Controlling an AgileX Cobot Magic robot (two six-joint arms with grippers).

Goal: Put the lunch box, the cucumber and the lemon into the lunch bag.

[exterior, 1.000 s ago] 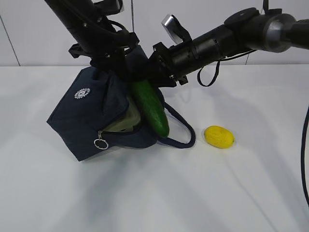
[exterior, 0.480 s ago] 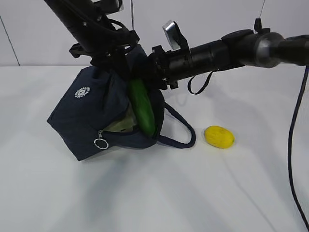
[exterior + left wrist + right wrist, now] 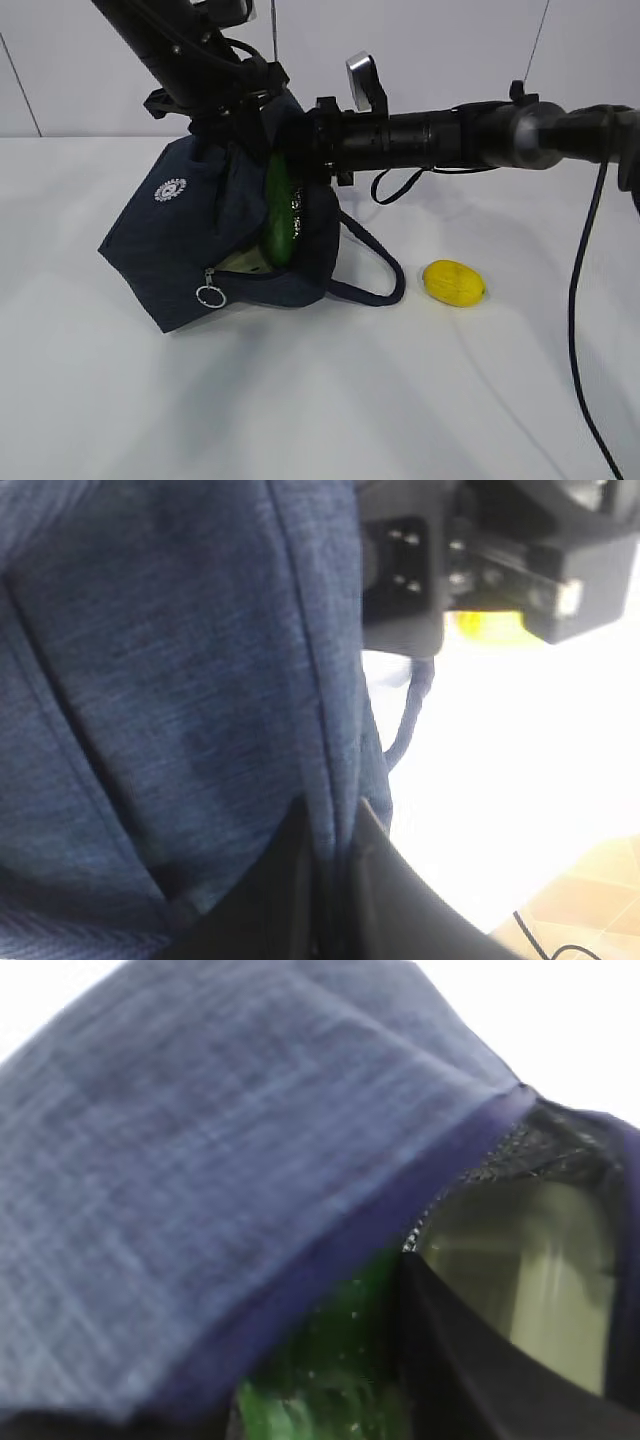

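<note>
The bag (image 3: pixel 215 235) is the biggest thing here, hanging tilted from the left pincer (image 3: pixel 330 880), which grips it at the top edge with its mouth turned toward the right pincer (image 3: pixel 290 165). The box (image 3: pixel 530 1270) is already inside, just beyond the right pincer's tips, its pale lid showing through the opening. The cucumber (image 3: pixel 278 215) hangs below the right pincer, its lower end dipped into the mouth and its upper end at the jaws. The lemon (image 3: pixel 454 282) lies on the table (image 3: pixel 400 400), well apart from both pincers, below the right arm.

Several things could go wrong. If the cucumber is let go while it leans on the rim, it could tip outward and roll onto the table, since only part of it is inside. If it is pushed down hard, it may jam against the box and drag the fabric out of the left pincer's pinch, so the bag drops and its mouth collapses. The loose handle (image 3: pixel 375 270) beneath the right pincer could also snag as that arm pulls back.

The left pincer is pressed together on a fold of the bag's fabric. The right pincer stands about half spread, clamped on the cucumber's upper end, with the flap draped over it.
</note>
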